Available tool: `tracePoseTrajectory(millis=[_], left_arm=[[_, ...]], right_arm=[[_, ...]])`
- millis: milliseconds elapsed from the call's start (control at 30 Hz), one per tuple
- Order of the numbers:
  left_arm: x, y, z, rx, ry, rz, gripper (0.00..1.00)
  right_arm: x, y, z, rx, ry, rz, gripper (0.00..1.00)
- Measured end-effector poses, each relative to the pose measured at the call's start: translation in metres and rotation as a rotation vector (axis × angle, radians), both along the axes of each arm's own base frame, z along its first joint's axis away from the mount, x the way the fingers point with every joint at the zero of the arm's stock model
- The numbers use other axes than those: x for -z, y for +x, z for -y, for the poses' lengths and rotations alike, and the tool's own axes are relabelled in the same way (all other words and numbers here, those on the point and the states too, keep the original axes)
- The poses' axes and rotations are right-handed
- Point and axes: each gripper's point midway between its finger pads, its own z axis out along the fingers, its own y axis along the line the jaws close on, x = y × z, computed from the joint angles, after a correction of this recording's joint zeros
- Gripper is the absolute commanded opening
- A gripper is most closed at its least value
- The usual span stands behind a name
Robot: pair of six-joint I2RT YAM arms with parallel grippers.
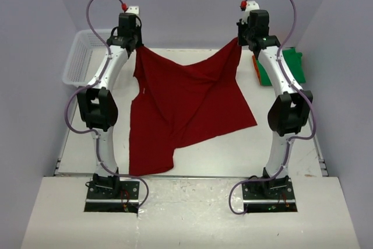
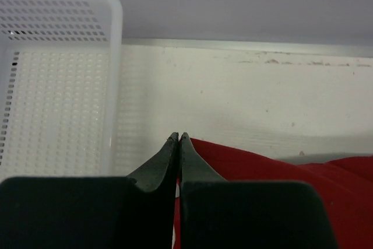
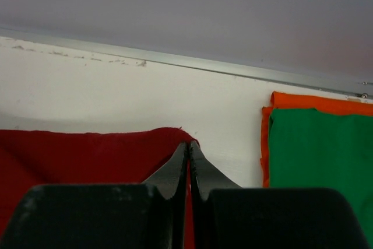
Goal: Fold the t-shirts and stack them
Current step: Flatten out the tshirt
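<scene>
A dark red t-shirt hangs between both arms, its far edge lifted off the table and its near part lying on the white surface. My left gripper is shut on the shirt's far left corner; red cloth shows between the left gripper jaws. At the far right corner, my right gripper pinches the cloth, the right gripper jaws pressed together on it. A green t-shirt lies folded on top of an orange t-shirt at the far right.
A white plastic mesh basket stands at the far left of the table, its rim close beside the left gripper. The table's back edge meets the grey wall just beyond both grippers.
</scene>
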Motion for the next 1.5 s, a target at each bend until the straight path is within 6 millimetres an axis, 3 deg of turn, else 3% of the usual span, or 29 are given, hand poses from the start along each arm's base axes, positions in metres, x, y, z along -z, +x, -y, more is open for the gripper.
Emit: tracePoseTrajectory(millis=[167, 333, 400, 433, 500, 533, 567, 700, 800, 867, 900, 933, 1000, 1033, 1067, 1167, 1200, 1300, 1333, 1400, 1500], left_arm=[[-0.004, 0.030, -0.027, -0.041, -0.013, 0.041, 0.00], [0.000, 0.047, -0.037, -0.023, -0.025, 0.062, 0.00], [0.004, 0.051, -0.033, 0.000, -0.036, 0.065, 0.12], [0.005, 0.053, -0.030, 0.013, -0.038, 0.068, 0.35], [0.008, 0.057, -0.025, 0.034, -0.046, 0.079, 0.56], [0.010, 0.059, -0.023, 0.041, -0.048, 0.084, 0.64], [0.012, 0.060, -0.021, 0.045, -0.051, 0.089, 0.75], [0.024, 0.061, -0.016, 0.044, -0.046, 0.086, 0.89], [0.031, 0.053, -0.007, 0.035, -0.027, 0.061, 0.90], [0.027, 0.043, 0.006, 0.039, -0.016, 0.048, 0.85], [0.021, 0.038, 0.016, 0.051, -0.022, 0.051, 0.80], [0.013, 0.033, 0.029, 0.072, -0.037, 0.058, 0.62], [-0.005, 0.017, 0.063, 0.137, -0.087, 0.076, 0.39], [-0.015, 0.007, 0.085, 0.187, -0.117, 0.083, 0.15], [-0.022, -0.004, 0.112, 0.244, -0.158, 0.085, 0.03], [-0.031, -0.033, 0.194, 0.434, -0.241, 0.085, 0.00], [-0.026, -0.043, 0.219, 0.490, -0.258, 0.069, 0.00], [0.012, -0.084, 0.304, 0.663, -0.297, -0.020, 0.00], [0.029, -0.098, 0.327, 0.710, -0.304, -0.055, 0.00], [0.065, -0.129, 0.365, 0.788, -0.310, -0.140, 0.00], [0.112, -0.170, 0.403, 0.876, -0.318, -0.254, 0.00]], right_arm=[[0.004, 0.028, 0.004, 0.007, -0.001, 0.010, 0.00], [0.022, 0.032, 0.006, 0.002, -0.011, -0.035, 0.00], [0.025, 0.030, 0.007, 0.002, -0.014, -0.046, 0.00], [0.025, 0.030, 0.007, 0.002, -0.014, -0.049, 0.10], [0.026, 0.030, 0.008, 0.004, -0.015, -0.051, 0.31], [0.028, 0.030, 0.008, 0.006, -0.013, -0.055, 0.61], [0.030, 0.029, 0.009, 0.013, -0.009, -0.060, 0.71], [0.041, 0.025, 0.022, 0.078, -0.040, -0.093, 0.79], [0.054, 0.007, 0.033, 0.147, -0.053, -0.163, 0.79], [0.062, -0.012, 0.039, 0.198, -0.042, -0.225, 0.78], [0.066, -0.024, 0.042, 0.226, -0.030, -0.257, 0.78], [0.069, -0.037, 0.045, 0.261, -0.014, -0.289, 0.77], [0.072, -0.063, 0.046, 0.312, 0.036, -0.334, 0.73], [0.074, -0.079, 0.045, 0.333, 0.064, -0.356, 0.70], [0.075, -0.095, 0.045, 0.350, 0.089, -0.374, 0.65], [0.079, -0.140, 0.045, 0.390, 0.162, -0.402, 0.22], [0.080, -0.151, 0.045, 0.394, 0.180, -0.403, 0.00], [0.085, -0.191, 0.045, 0.425, 0.238, -0.419, 0.00], [0.086, -0.194, 0.045, 0.428, 0.244, -0.422, 0.00], [0.092, -0.199, 0.041, 0.424, 0.277, -0.425, 0.00], [0.117, -0.210, 0.033, 0.413, 0.313, -0.477, 0.00]])
